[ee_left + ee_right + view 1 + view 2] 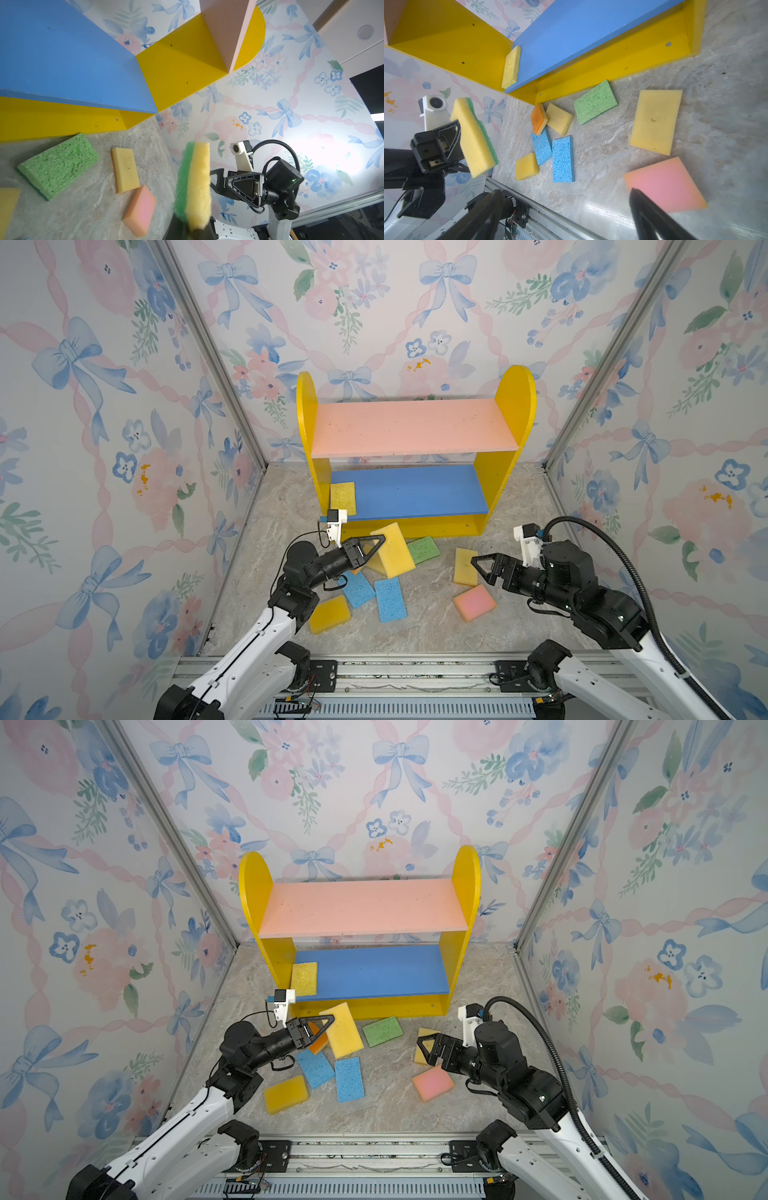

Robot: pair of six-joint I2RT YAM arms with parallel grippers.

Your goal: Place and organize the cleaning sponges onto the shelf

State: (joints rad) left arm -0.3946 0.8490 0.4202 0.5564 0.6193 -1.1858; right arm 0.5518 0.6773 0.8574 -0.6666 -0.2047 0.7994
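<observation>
My left jaws are clamped tight on one end of a yellow-and-green scouring sponge (392, 551), which hangs clear of the tabletop (436, 626) just in front of the shelf (496, 489). My right jaws gape wide with nothing in them, poised high by the tan-yellow sponge (465, 566) and the pink sponge (474, 602). My worry is that end grip: most of the soft foam sticks out past my hold, so it may sag or twist. Its free end could then catch on the front edge of the blue lower board (415, 493) and peel loose. Going in too far left could also shove the yellow sponge (343, 497) lying flat there beside the side panel. The shelf holds only that one sponge, at the lower board's left end, and the pink upper board (411, 427) is bare. The rest lie loose on the tabletop: a green sponge (423, 549), two blue sponges (358, 589), a thick yellow sponge (329, 614), a small yellow block (559, 118) and an orange sponge (538, 120) leaning on it.
</observation>
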